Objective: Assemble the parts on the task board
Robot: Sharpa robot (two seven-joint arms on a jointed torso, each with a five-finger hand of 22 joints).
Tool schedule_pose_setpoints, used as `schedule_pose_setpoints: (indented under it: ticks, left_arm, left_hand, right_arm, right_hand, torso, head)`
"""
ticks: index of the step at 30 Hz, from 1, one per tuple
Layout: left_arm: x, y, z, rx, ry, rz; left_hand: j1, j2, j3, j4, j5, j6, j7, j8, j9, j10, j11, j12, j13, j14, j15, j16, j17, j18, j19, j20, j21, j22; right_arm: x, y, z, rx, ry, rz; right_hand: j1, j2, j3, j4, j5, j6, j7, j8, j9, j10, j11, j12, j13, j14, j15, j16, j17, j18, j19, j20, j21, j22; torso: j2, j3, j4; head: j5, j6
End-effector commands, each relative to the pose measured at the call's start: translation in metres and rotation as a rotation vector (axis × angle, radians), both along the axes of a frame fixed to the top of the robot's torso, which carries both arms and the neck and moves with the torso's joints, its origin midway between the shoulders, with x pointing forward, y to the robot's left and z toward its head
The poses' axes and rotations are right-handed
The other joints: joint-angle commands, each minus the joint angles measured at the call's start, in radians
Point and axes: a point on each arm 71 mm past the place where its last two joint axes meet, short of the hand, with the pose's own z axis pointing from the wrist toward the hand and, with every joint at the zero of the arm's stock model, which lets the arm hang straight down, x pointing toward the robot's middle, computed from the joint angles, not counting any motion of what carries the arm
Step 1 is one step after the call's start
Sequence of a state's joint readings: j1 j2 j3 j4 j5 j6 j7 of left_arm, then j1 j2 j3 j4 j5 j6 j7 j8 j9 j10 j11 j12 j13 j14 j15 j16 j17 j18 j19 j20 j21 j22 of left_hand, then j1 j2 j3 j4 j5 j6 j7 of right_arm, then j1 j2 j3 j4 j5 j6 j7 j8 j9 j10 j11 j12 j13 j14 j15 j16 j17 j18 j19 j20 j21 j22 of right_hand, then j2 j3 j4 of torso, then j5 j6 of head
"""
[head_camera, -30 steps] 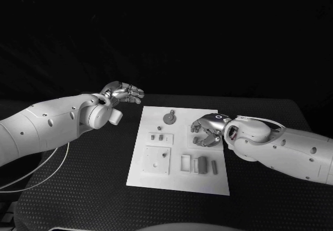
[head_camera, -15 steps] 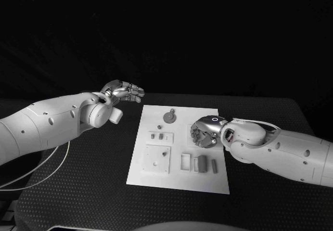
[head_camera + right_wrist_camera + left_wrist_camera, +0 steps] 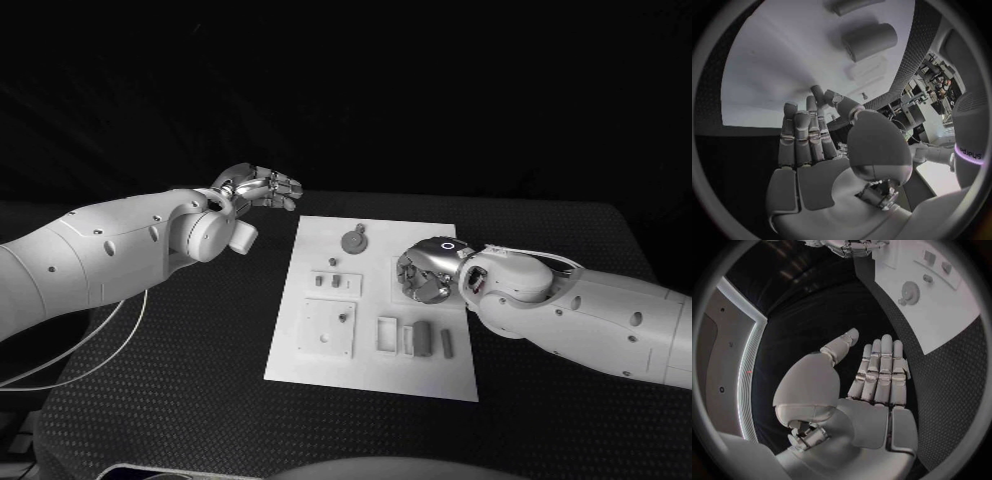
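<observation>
The white task board (image 3: 372, 365) lies in the middle of the table. On it I see a grey gear (image 3: 353, 241), small pegs (image 3: 326, 284), a square plate (image 3: 327, 328), a frame (image 3: 387, 335), a dark block (image 3: 421, 340) and a thin bar (image 3: 447, 343). My right hand (image 3: 428, 270) hovers over the board's right edge, fingers curled and holding nothing (image 3: 807, 145). The right wrist view shows a grey cylinder (image 3: 869, 41) on the board (image 3: 779, 70) beyond its fingertips. My left hand (image 3: 261, 188) is off the board's far left corner, fingers extended and holding nothing (image 3: 879, 375).
Black textured table (image 3: 173, 380) surrounds the board on all sides. A thin white cable (image 3: 87, 360) loops under my left arm. In the left wrist view the board (image 3: 948, 315) and its gear (image 3: 910, 290) lie beyond the fingertips.
My right hand has turned at the wrist and its fingers have curled further, staying over the board's right edge. The left hand has hardly moved.
</observation>
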State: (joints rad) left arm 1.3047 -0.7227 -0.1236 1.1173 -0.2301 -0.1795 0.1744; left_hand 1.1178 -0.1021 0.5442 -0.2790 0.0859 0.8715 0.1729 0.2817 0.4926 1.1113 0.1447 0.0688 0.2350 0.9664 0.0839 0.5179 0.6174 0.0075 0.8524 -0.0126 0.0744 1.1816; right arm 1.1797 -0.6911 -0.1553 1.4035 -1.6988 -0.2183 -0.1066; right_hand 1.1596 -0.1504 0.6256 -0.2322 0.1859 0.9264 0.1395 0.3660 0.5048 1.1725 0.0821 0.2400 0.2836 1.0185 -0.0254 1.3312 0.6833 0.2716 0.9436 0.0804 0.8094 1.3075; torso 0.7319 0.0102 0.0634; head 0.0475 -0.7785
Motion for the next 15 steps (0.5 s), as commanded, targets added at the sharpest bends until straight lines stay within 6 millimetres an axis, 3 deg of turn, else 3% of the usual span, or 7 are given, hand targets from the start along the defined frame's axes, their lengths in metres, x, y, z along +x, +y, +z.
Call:
schedule_pose_setpoints:
  ticks: [1,4,10,15]
  left_arm:
    - [0.0,-0.0021,0.0011,-0.011,-0.004,-0.014]
    - [0.0001,-0.0019,0.0011,-0.01,-0.004,-0.014]
    - [0.0002,-0.0024,0.0011,-0.011,-0.004,-0.015]
    - [0.0003,-0.0024,0.0011,-0.011,-0.004,-0.015]
  left_hand:
    - [-0.012,0.002,-0.003,0.002,0.003,-0.001,0.003,0.003,-0.001,0.0,0.002,0.001,-0.002,0.006,0.003,-0.006,0.001,-0.007,0.005,0.003,-0.005,-0.001]
    - [-0.012,0.002,-0.003,0.002,0.003,-0.002,0.003,0.003,-0.001,0.0,0.002,0.0,-0.002,0.006,0.003,-0.006,0.002,-0.007,0.005,0.003,-0.005,-0.001]
    - [-0.012,0.002,-0.003,0.002,0.003,-0.002,0.003,0.003,-0.002,0.0,0.002,0.0,-0.002,0.006,0.003,-0.007,0.002,-0.007,0.005,0.003,-0.005,-0.001]
    - [-0.012,0.002,-0.003,0.002,0.003,-0.002,0.004,0.003,-0.002,0.0,0.002,0.0,-0.003,0.006,0.003,-0.007,0.003,-0.007,0.004,0.003,-0.005,-0.001]
  right_arm:
    - [-0.0001,0.0011,-0.0003,0.001,-0.019,0.007]
    - [-0.0005,0.0017,-0.0009,0.001,-0.019,0.009]
    - [-0.0009,0.002,-0.0025,-0.007,-0.033,0.01]
    - [-0.0002,0.0002,-0.0026,-0.015,-0.048,0.005]
  right_hand:
    - [0.0,0.02,0.006,-0.005,0.004,0.011,-0.001,0.006,0.003,0.01,-0.001,0.007,0.006,0.009,-0.001,0.006,-0.001,-0.01,0.009,0.0,0.007,0.015]
    - [-0.003,0.043,0.008,-0.012,0.004,0.025,-0.006,0.009,0.005,0.019,-0.005,0.01,0.015,0.014,-0.005,0.006,-0.001,-0.01,0.012,-0.002,0.008,0.016]
    - [-0.012,0.121,0.013,-0.045,0.004,0.058,-0.018,0.016,0.012,0.047,-0.018,0.018,0.034,0.031,-0.017,0.011,0.002,-0.01,0.026,-0.009,0.014,0.017]
    - [-0.01,0.132,0.018,-0.057,0.005,0.07,-0.023,0.017,0.015,0.058,-0.023,0.019,0.041,0.04,-0.023,0.016,0.006,-0.01,0.037,-0.015,0.02,0.018]
  torso:
    - [0.0,0.0004,-0.0006]
    - [0.0,0.0,-0.0006]
    - [0.0,0.0003,-0.0003]
    - [0.0,0.0001,-0.0006]
  head:
    - [0.0,0.0]
    - [-0.002,0.0]
    - [-0.003,-0.002]
    - [-0.003,-0.003]
